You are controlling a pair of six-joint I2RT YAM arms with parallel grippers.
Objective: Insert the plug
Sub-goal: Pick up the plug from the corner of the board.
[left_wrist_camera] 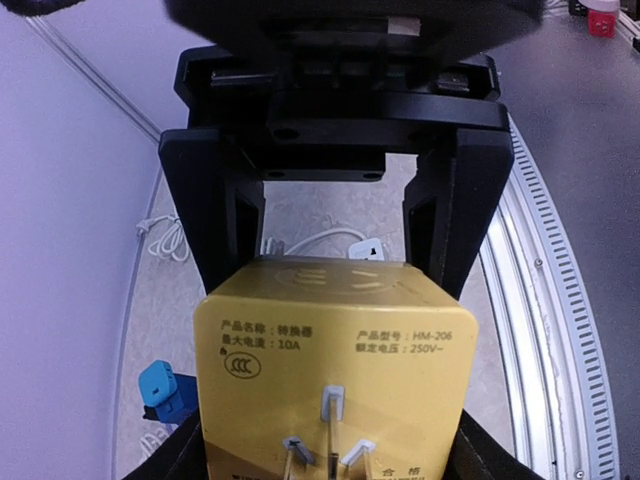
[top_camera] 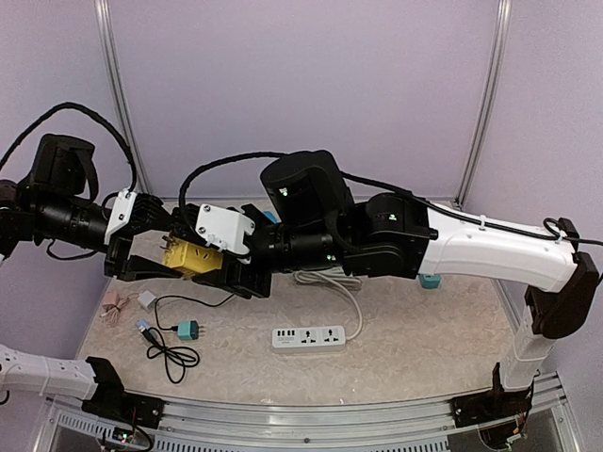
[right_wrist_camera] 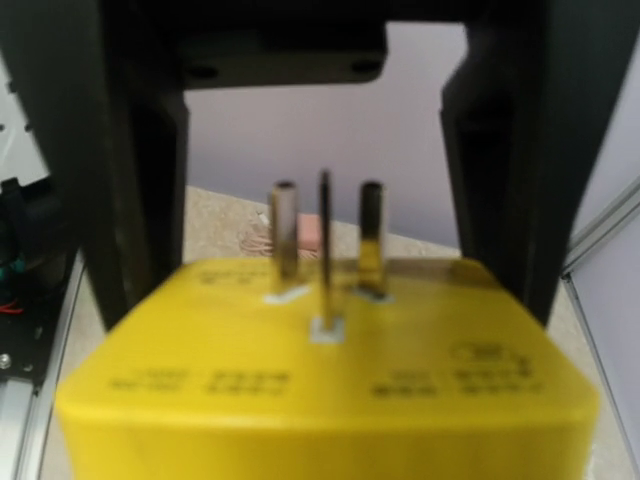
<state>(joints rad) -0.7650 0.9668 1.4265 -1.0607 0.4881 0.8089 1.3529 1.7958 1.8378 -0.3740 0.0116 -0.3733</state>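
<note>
Pale lilac walls all round, a speckled beige table point(top_camera: 424, 353) below. Aloft over the table's left side, nearer the far edge than the near one: a yellow cube-shaped plug adapter point(top_camera: 187, 257), caught between the two arms. Right jaws clenched on it, black fingers point(right_wrist_camera: 140, 200) pressed against opposite sides of the cube. Three metal pins point(right_wrist_camera: 285, 230) standing out of the exposed face, printed lettering around them.

Left jaws set at the other end of the cube, their fingers point(left_wrist_camera: 215, 230) flanking its corners very closely. Touching or just apart, hard to say from the wrist view, so no telling whether gripped from that side.

Down on the table, toward the near edge and about midway along it: a white power strip point(top_camera: 308, 337), sockets facing up, with a white cable point(top_camera: 330, 280) looping back toward the far edge under the right arm. Left of the strip, well apart from it, a small teal plug point(top_camera: 188, 330) on a thin black cord point(top_camera: 177, 357), coiled toward the near-left corner. Close to the left edge, a pinkish bundle of wire point(top_camera: 115, 307).
</note>
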